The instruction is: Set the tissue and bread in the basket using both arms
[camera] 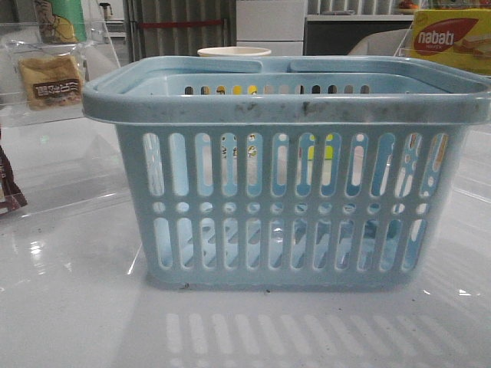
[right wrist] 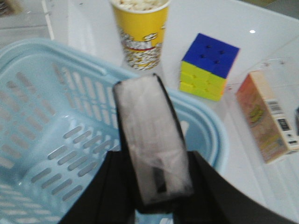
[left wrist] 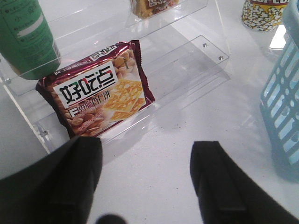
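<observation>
Over basket point(right wrist: 42, 140) rim, right hand point(right wrist: 156, 196) grips tissue pack point(right wrist: 152, 140). Left hand point(left wrist: 145, 182) wide apart above white surface point(left wrist: 163, 154), near red cracker packet point(left wrist: 96, 88). Bread point(camera: 51, 82) far left on clear shelf point(camera: 46, 115), well apart from basket.

The left gripper point(left wrist: 145, 179) hangs with its two dark fingers point(left wrist: 219, 179) spread apart over the white table point(left wrist: 159, 154). At 11 o'clock a dark red cracker packet point(left wrist: 96, 88) leans in a clear plastic rack point(left wrist: 196, 65), beside a green can point(left wrist: 25, 35). A blue basket point(left wrist: 282, 107) stands at 3 o'clock, and a popcorn cup point(left wrist: 264, 14) at 1 o'clock.

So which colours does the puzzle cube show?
Blue and yellow-green on the puzzle cube, clearest in the right wrist view.
</observation>
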Robot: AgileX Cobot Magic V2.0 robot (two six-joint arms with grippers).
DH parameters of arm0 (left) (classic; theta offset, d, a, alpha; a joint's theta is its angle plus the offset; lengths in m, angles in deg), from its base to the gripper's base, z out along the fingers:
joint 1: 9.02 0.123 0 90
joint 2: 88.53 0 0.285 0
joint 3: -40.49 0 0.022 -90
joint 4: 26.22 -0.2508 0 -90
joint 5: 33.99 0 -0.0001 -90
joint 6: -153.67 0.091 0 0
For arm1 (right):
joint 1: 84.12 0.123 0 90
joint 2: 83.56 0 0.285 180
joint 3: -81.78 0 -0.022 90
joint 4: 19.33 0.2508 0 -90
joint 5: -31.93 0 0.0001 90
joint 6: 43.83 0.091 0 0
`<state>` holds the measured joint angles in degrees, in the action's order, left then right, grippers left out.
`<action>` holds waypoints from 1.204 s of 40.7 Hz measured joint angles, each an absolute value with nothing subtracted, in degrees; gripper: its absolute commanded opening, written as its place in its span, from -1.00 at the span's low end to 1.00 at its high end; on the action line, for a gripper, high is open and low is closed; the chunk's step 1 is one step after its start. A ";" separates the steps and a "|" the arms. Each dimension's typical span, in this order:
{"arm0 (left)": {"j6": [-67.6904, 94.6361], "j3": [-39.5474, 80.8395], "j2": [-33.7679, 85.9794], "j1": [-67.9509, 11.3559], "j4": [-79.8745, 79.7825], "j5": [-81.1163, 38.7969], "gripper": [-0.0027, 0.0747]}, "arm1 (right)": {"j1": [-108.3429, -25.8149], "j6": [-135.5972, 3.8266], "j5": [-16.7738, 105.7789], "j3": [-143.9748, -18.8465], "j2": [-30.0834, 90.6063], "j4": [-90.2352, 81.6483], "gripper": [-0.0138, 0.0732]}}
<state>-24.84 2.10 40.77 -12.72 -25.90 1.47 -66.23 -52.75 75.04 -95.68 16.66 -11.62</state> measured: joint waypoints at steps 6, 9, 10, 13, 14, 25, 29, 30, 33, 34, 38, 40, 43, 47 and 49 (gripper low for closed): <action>-24.84 2.10 40.77 -12.72 -25.90 1.36 0.30 | -60.51 -53.08 73.63 -92.11 15.73 -10.84 -0.22; -24.84 2.10 40.77 -12.72 -25.90 0.89 0.30 | -59.16 -53.08 71.97 -90.69 14.32 -10.83 -0.22; -24.84 2.10 40.77 -12.72 -25.90 0.68 0.30 | -59.05 -53.08 71.43 -90.31 13.84 -10.83 -0.22; -24.84 2.10 40.77 -12.72 -25.90 0.32 0.30 | -58.91 -53.08 69.68 -89.86 11.58 -10.83 -0.21; -24.84 2.10 40.77 -12.72 -25.90 0.32 0.30 | -58.91 -53.08 69.34 -89.71 10.67 -10.83 -0.19; -24.84 2.10 40.77 -12.72 -25.90 0.19 0.30 | -58.91 -53.08 67.45 -89.49 4.36 -10.83 0.57; -24.84 2.10 40.77 -12.72 -25.90 0.16 0.30 | -58.91 -53.08 67.37 -89.49 4.11 -10.83 0.58; -24.84 2.10 40.77 -12.72 -25.90 0.16 0.30 | -58.91 -53.08 67.37 -89.49 4.11 -10.83 0.57; -24.84 2.10 40.77 -12.72 -25.90 0.07 0.30 | -58.91 -53.08 67.84 -89.49 4.65 -10.83 0.54; -24.84 2.10 40.77 -12.72 -25.90 0.07 0.30 | -58.91 -53.08 68.22 -89.49 4.99 -10.83 0.52; -24.84 2.10 40.77 -12.72 -25.90 0.07 0.30 | -58.91 -53.08 69.84 -89.37 7.86 -10.83 0.47; -24.84 2.10 40.77 -12.72 -25.90 0.07 0.30 | -58.91 -53.08 70.56 -89.15 9.65 -10.83 0.43; -24.84 2.10 40.77 -12.72 -25.90 0.07 0.30 | -58.91 -53.08 71.15 -88.26 13.57 -10.83 0.41; -24.84 2.10 40.77 -12.72 -25.90 0.07 0.30 | -58.91 -53.08 71.41 -86.25 19.15 -10.83 0.40; -24.84 2.10 40.77 -12.72 -25.90 0.07 0.30 | -58.91 -53.08 71.55 -84.97 22.06 -10.83 0.40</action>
<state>-24.84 2.10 40.77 -12.72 -25.90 0.07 -58.91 -53.08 71.55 -84.97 22.06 -10.83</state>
